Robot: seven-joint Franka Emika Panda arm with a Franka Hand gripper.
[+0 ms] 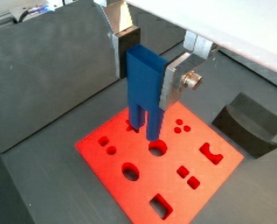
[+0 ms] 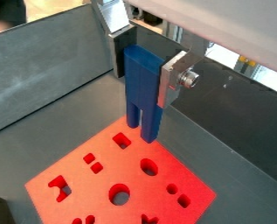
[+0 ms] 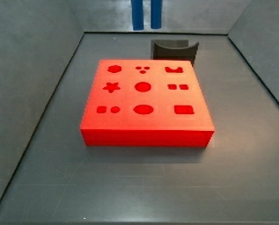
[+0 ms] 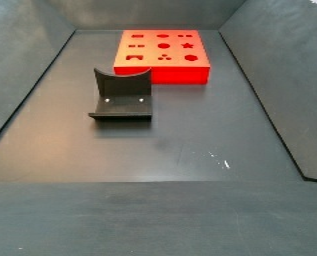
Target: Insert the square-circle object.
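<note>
The square-circle object (image 1: 143, 87), a small blue elongated block with two prong legs pointing down, is clamped between my gripper's silver fingers (image 1: 178, 79) in both wrist views (image 2: 143, 87). My gripper (image 1: 144, 66) holds it well above the red block (image 1: 164, 162), a flat block with several shaped holes (image 2: 117, 188). In a side view only the two blue prongs (image 3: 145, 12) show at the upper edge, above and behind the red block (image 3: 144, 101). In the other side view the red block (image 4: 164, 55) shows at the far end and the gripper is out of view.
The dark fixture (image 4: 122, 97) stands on the grey floor in front of the red block in a side view, and behind it in the other (image 3: 174, 48). It also shows in a wrist view (image 1: 248, 125). Grey walls enclose the floor on all sides.
</note>
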